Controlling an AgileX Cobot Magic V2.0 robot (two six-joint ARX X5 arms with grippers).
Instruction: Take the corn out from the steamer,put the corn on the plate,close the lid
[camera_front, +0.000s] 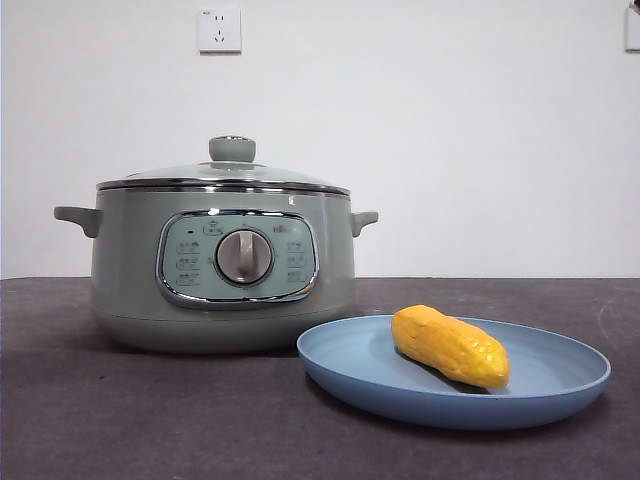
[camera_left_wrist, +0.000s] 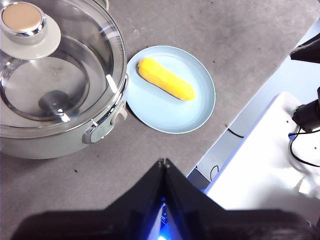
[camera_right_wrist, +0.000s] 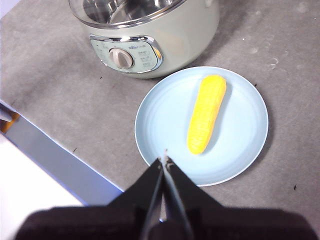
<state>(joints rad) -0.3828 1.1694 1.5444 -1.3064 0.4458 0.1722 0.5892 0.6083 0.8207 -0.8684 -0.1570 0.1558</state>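
Note:
The yellow-orange corn (camera_front: 450, 346) (camera_left_wrist: 165, 79) (camera_right_wrist: 206, 113) lies on the light blue plate (camera_front: 560, 385) (camera_left_wrist: 195, 112) (camera_right_wrist: 245, 140), to the right of the sage-green steamer (camera_front: 130, 290) (camera_left_wrist: 55, 147) (camera_right_wrist: 185, 37). The glass lid (camera_front: 225, 175) (camera_left_wrist: 95, 55) sits on the steamer, its green knob (camera_front: 232, 149) (camera_left_wrist: 22, 19) on top. My left gripper (camera_left_wrist: 163, 161) hovers shut and empty high above the table, near the steamer's front. High over the plate's edge, my right gripper (camera_right_wrist: 164, 159) is shut and empty too. Neither arm shows in the front view.
The dark grey table (camera_front: 120, 420) ends at an edge close to both grippers (camera_left_wrist: 235, 107) (camera_right_wrist: 60, 155). A white stand with cables (camera_left_wrist: 280, 150) lies beyond that edge. A wall socket (camera_front: 219, 31) sits on the white wall behind.

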